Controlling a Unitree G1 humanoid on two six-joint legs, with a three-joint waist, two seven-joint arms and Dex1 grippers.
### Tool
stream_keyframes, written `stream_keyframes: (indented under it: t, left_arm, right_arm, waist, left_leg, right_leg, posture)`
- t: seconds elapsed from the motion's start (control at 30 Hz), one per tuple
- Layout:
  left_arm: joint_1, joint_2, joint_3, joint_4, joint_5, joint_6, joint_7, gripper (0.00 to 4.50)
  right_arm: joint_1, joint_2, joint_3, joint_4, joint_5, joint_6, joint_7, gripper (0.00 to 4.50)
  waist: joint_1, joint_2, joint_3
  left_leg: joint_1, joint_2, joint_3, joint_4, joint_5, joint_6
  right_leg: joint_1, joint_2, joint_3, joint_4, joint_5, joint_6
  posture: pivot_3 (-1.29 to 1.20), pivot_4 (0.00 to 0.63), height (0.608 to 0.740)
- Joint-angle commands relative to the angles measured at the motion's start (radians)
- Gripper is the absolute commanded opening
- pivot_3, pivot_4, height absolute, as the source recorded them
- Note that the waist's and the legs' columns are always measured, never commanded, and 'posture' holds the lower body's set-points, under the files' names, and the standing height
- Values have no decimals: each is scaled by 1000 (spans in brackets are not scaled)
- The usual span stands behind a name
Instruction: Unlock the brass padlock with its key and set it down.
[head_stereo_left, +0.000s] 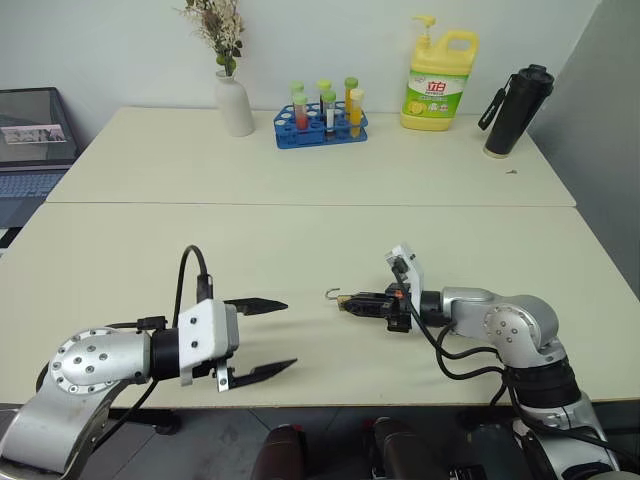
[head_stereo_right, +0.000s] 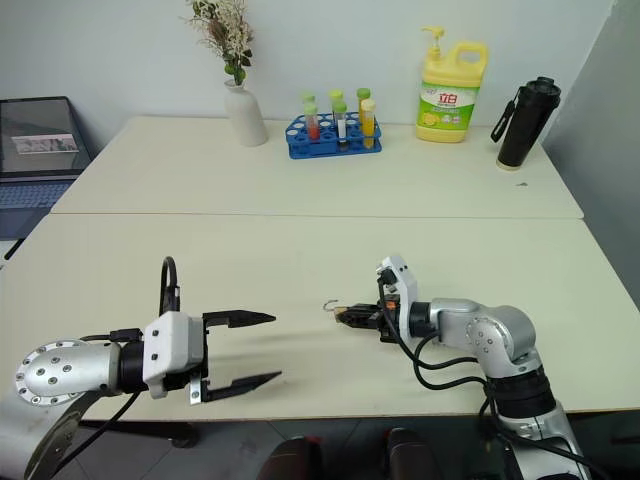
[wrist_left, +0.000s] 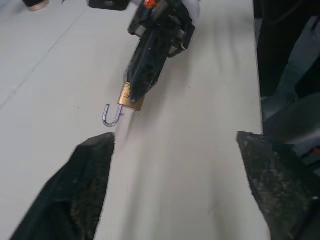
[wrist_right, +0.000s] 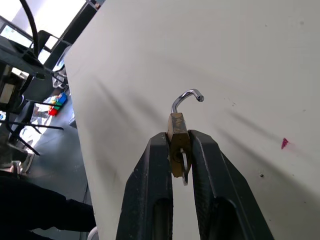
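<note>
Brass padlock (wrist_right: 177, 135), shackle swung open, pinched between the closed fingers of the right gripper (head_stereo_left: 352, 302) just above the bench (head_stereo_left: 300, 240). Left gripper (head_stereo_left: 262, 337) spread wide, empty, well apart. Unlocking appears done; setting down remains.

one brass padlock (wrist_right: 177, 136), two grippers: left (head_stereo_left: 262, 338), right (head_stereo_left: 352, 301). back of table: one vase (head_stereo_left: 235, 103), one tube rack (head_stereo_left: 322, 128), one soap bottle (head_stereo_left: 438, 82), one black flask (head_stereo_left: 515, 110), one laptop (head_stereo_left: 30, 143)
</note>
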Motion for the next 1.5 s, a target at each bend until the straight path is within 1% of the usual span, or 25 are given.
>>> stream_keyframes:
  t: [0.03,0.23,0.4,0.47,0.5,0.63,0.77,0.83,0.9,0.93,1.0,1.03,1.1,1.13,1.17,1.27,1.37,1.5]
  left_arm:
    - [4,8,-7,6,39,-61,-3,4400]
    - [-44,-4,-27,71,67,-85,17,4400]
    - [-87,-8,-54,116,74,-101,15,4400]
    - [-104,-10,-64,126,76,-106,15,4400]
    - [-109,-10,-67,127,76,-106,15,4400]
    - [-123,-12,-78,134,78,-114,15,4400]
    - [-125,-16,-82,131,76,-115,19,4400]
    - [-115,-14,-76,126,73,-111,22,4400]
    - [-101,-16,-63,119,67,-96,33,4400]
    - [-96,-17,-57,114,64,-78,45,4400]
    - [-95,-15,-48,100,59,-39,72,4400]
    - [-90,-8,-43,90,63,-3,89,4400]
    - [-80,8,-38,74,77,46,110,4400]
    - [-71,17,-32,63,77,85,120,4400]
    - [-66,23,-29,55,75,111,127,4400]
    - [-53,27,-10,43,77,117,136,4400]
    - [-38,22,16,39,57,117,132,4400]
    - [-13,44,20,40,75,91,102,4400]
  right_arm:
    - [-8,24,-5,12,-18,-12,-19,188]
    - [4,59,2,49,-60,-7,-47,188]
    - [16,79,-28,58,-67,50,-96,188]
    - [20,85,-42,61,-67,76,-117,902]
    - [21,87,-48,61,-67,86,-124,1101]
    - [27,90,-69,48,-67,115,-144,2472]
    - [49,30,-103,-30,-59,151,-141,3738]
    - [63,-52,-68,-93,-78,113,-99,4422]
    - [80,-150,-38,-152,-93,67,-47,4465]
    - [91,-217,-3,-178,-130,0,-4,4465]
    - [107,-311,38,-212,-168,-103,79,4465]
    - [111,-353,53,-222,-199,-191,134,4465]
    - [118,-399,72,-219,-262,-353,211,4465]
    - [131,-403,73,-198,-319,-502,239,4465]
    - [141,-401,72,-179,-358,-607,257,4465]
    - [173,-416,71,-122,-408,-804,361,4465]
    - [168,-412,48,-83,-393,-848,424,4465]
    - [150,-407,40,-63,-386,-870,479,4465]
  waist:
    - [0,0,0]
    - [0,0,0]
    - [-1,0,0]
    - [0,0,0]
    - [0,0,0]
    - [-1,0,0]
    - [4,0,-1]
    - [7,0,0]
    - [7,0,0]
    - [7,0,0]
    - [5,0,0]
    - [3,0,0]
    - [-2,0,0]
    - [-5,0,0]
    - [-9,0,0]
    - [-8,0,0]
    - [-5,0,0]
    - [-1,0,0]
  left_leg:
    - [0,0,0,0,0,0]
    - [0,0,0,0,0,0]
    - [0,0,0,0,0,0]
    - [0,0,0,0,0,0]
    - [0,0,0,0,0,0]
    - [0,0,0,0,0,0]
    - [0,0,-1,0,0,0]
    - [0,-2,-1,0,0,0]
    - [0,-3,-1,1,0,0]
    - [0,-4,0,1,0,0]
    - [0,-4,0,1,0,0]
    - [0,-4,0,1,0,0]
    - [0,-2,-1,0,0,0]
    - [0,-1,-1,0,0,0]
    - [0,0,-1,0,0,0]
    - [1,1,-2,-1,0,0]
    - [1,1,-2,-1,0,0]
    - [1,0,-1,0,0,0]
  right_leg:
    - [0,0,0,0,0,0]
    - [0,0,-1,0,0,0]
    - [0,0,0,0,0,0]
    - [0,0,-1,0,0,0]
    - [0,0,-1,0,0,0]
    - [0,0,0,0,0,0]
    - [1,0,-1,0,0,0]
    - [2,-2,-1,0,0,1]
    - [2,-3,-1,-1,0,1]
    - [2,-4,-1,-1,0,1]
    - [2,-4,-1,-2,0,2]
    - [2,-4,-1,-2,0,2]
    - [2,-3,-2,-1,0,2]
    - [1,-2,-1,-1,0,1]
    - [1,0,-1,-1,0,1]
    - [0,3,-2,0,-1,0]
    - [1,2,-2,0,-1,0]
    - [1,0,-1,0,-1,0]
  posture:
    - [0,150,740]
    - [0,150,740]
    - [0,150,740]
    - [0,150,740]
    - [0,150,740]
    - [0,150,740]
    - [0,150,740]
    - [0,150,740]
    - [0,150,740]
    - [0,150,740]
    - [0,150,740]
    - [0,150,740]
    - [0,150,740]
    - [0,150,740]
    - [0,150,740]
    - [0,150,740]
    - [0,150,740]
    - [0,150,740]
